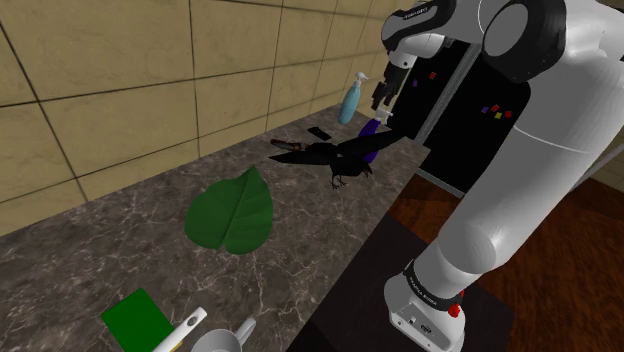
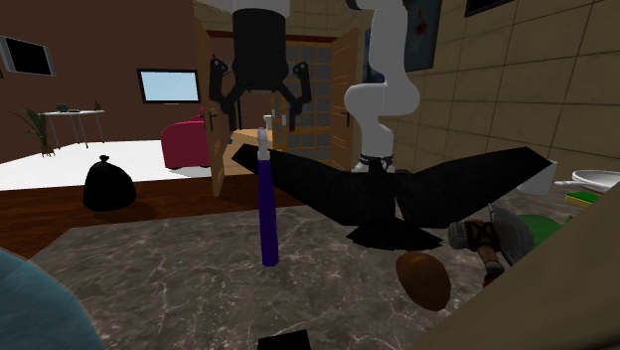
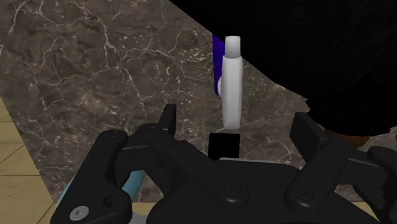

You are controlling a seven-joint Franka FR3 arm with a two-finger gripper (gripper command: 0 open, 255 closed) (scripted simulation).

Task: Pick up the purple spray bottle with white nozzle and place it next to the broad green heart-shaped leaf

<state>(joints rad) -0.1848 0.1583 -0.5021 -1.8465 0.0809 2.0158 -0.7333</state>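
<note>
Upright at the counter's (image 1: 120, 250) far end, beside a black bird (image 2: 397, 194), the purple spray bottle (image 2: 268, 219) stands below the wide-open end effector (image 2: 262, 119); likely light, stiff and slick, it wants a squeeze across its slim body under the white nozzle (image 3: 232, 83).

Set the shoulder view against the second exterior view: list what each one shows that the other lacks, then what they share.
Shoulder view adds: the green leaf with its whole heart outline, flat on the counter, and the dark stand at its lower right. Second exterior view adds: a black bag, a red armchair and a lit screen on the brown wall. Shared: the purple bottle standing upright with its white nozzle on top, the open pincer above it without touching, and the black bird with spread wings beside it.
</note>
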